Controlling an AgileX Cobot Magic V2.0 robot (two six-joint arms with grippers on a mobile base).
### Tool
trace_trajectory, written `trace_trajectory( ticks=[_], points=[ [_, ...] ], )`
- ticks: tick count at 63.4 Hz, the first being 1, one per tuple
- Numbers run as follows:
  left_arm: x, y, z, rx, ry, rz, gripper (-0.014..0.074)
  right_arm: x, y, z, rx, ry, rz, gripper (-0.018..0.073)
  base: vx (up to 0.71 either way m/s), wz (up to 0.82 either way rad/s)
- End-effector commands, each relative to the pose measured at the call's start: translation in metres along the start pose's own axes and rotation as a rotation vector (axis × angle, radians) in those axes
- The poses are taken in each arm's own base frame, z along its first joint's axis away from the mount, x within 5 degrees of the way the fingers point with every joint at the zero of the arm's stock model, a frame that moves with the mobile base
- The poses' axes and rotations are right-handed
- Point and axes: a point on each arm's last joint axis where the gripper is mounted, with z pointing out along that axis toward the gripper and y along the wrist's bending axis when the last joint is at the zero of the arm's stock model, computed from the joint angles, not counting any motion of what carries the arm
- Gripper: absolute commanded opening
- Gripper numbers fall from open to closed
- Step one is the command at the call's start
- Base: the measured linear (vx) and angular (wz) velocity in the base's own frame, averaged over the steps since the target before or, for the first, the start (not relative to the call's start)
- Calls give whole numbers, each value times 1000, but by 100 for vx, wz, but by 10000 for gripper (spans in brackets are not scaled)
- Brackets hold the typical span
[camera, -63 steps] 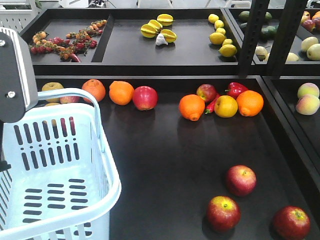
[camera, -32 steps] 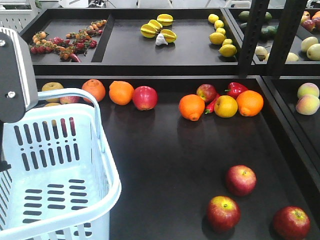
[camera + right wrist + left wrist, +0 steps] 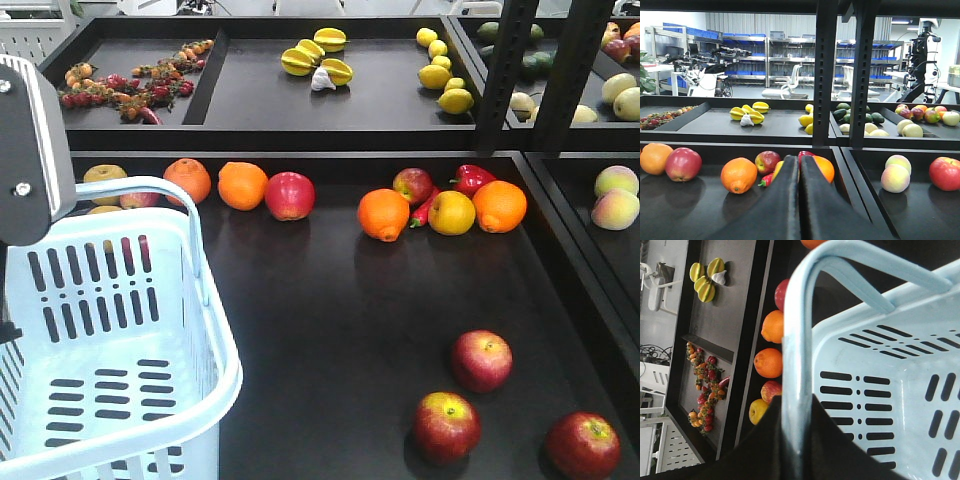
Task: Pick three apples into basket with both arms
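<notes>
Three red apples with yellow patches lie on the dark tray at the front right: one (image 3: pixel 481 360) farthest back, one (image 3: pixel 446 426) in front of it, one (image 3: pixel 583 445) by the right corner. At the front left is the pale blue basket (image 3: pixel 215 330), and nothing shows inside it. My left gripper (image 3: pixel 797 410) is shut on the basket's hoop handle (image 3: pixel 795 340); its grey finger (image 3: pixel 28 150) shows at the left edge of the front view. My right gripper (image 3: pixel 799 162) is shut with nothing in it, pointing at the back row of fruit. It is out of the front view.
Along the tray's back edge lie oranges (image 3: pixel 243 185), a red apple (image 3: pixel 290 195), another apple (image 3: pixel 412 185), a red pepper (image 3: pixel 470 178) and a yellow fruit (image 3: pixel 452 212). An upper shelf holds starfruit (image 3: pixel 318 55) and lemons (image 3: pixel 445 75). A black post (image 3: pixel 510 70) stands at the right.
</notes>
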Motion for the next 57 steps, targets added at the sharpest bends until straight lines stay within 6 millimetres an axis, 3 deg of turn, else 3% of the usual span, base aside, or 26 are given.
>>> trace_trajectory(
  ticks=[1,57],
  points=[
    [-7,13,-13,-103,-73,-15,-8,-2,0,-1,8,-66,-7,-7,0,0],
    [-7,13,-13,-107,-76,-15,-6,-2,0,-1,8,-66,-7,-7,0,0]
  ],
)
